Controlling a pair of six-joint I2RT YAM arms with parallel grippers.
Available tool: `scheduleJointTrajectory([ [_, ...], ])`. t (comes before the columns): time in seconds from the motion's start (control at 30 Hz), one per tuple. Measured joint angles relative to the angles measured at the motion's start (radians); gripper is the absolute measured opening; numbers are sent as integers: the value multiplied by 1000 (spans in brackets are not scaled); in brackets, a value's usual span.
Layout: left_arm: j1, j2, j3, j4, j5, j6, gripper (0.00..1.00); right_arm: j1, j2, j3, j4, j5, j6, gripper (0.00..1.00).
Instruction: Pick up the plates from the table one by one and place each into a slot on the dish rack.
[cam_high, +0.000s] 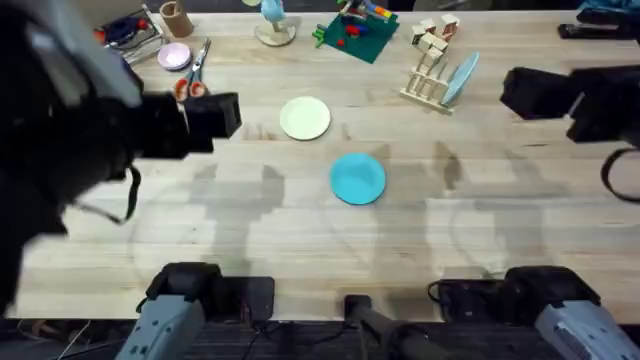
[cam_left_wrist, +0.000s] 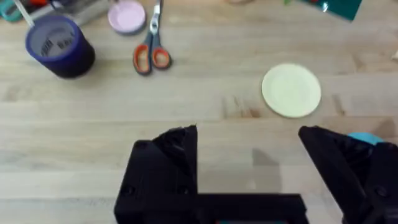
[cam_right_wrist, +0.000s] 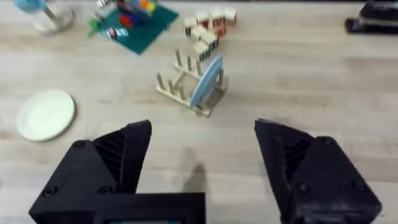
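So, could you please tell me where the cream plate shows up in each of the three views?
Overhead: the cream plate lies flat on the table, up from the turquoise plate.
Left wrist: the same plate, beyond the open left gripper.
Right wrist: it sits at the edge.
Shared landmark: the green brick board.

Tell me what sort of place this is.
Probably a robot test bench or lab worktable, not a kitchen. Two arms are mounted at the edge of a pale plank table, and it holds unrelated props: a small wooden dish rack, scissors, a green toy-brick board and loose plates.
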Motion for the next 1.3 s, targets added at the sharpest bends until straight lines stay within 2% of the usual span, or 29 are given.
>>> scheduleJointTrajectory([
  [0.2,0,243,123,-60,23,-1,993,0,199,98,-77,0,-25,995],
  [0.4,0,402,170,-63,45,-3,993,0,339,169,-138,0,-34,995],
  [0.53,0,442,173,-65,48,-3,993,0,372,172,-142,0,-36,995],
  [0.97,0,443,174,-47,51,-5,982,0,371,173,-143,0,-36,995],
  [1.13,0,443,174,6,67,-7,186,0,372,173,-143,0,-37,995],
  [1.17,0,443,174,15,79,-3,82,0,371,173,-143,0,-37,995],
  [1.3,0,448,174,60,177,15,40,0,372,173,-143,0,-36,996],
])
